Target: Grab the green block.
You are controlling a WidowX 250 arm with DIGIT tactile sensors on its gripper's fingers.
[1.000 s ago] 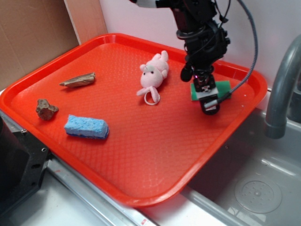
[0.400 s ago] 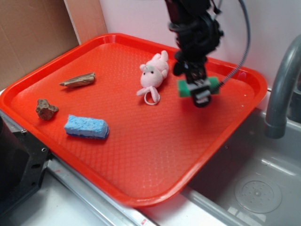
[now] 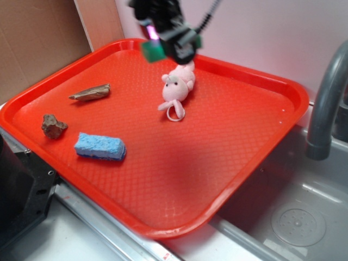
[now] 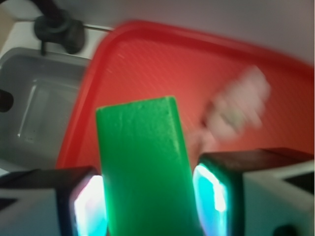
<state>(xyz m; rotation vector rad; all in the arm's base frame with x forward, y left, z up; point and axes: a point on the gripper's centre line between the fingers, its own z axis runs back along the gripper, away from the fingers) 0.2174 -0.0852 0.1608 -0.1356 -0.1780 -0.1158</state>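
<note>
The green block (image 4: 142, 167) is held in the gripper (image 3: 168, 46), clamped between the two fingers (image 4: 78, 204), one pad on each long side. In the wrist view the block stands out forward from the gripper, and its flat green face fills the middle of the picture. In the exterior view one green end of it shows at the left side of the gripper and a smaller green bit at the right, and the picture there is blurred. The block touches nothing else; it hangs in the air above the far part of the red tray (image 3: 255, 147).

Just below the gripper lies the pink plush toy (image 3: 176, 87), on the tray surface, with a small white ring at its lower end. In the wrist view this toy is only a pale blurred shape ahead and to the right of the block.

Further from the gripper, toward the left side of the tray, lies a brown pointed piece (image 3: 89, 93). Nearer the front left edge are a small brown stone (image 3: 53, 125) and, beside it, the light-blue sponge (image 3: 100, 146). These three are well apart from the gripper.

To the right of the tray there is a grey sink (image 3: 293, 212) with a grey faucet (image 3: 323, 103).
</note>
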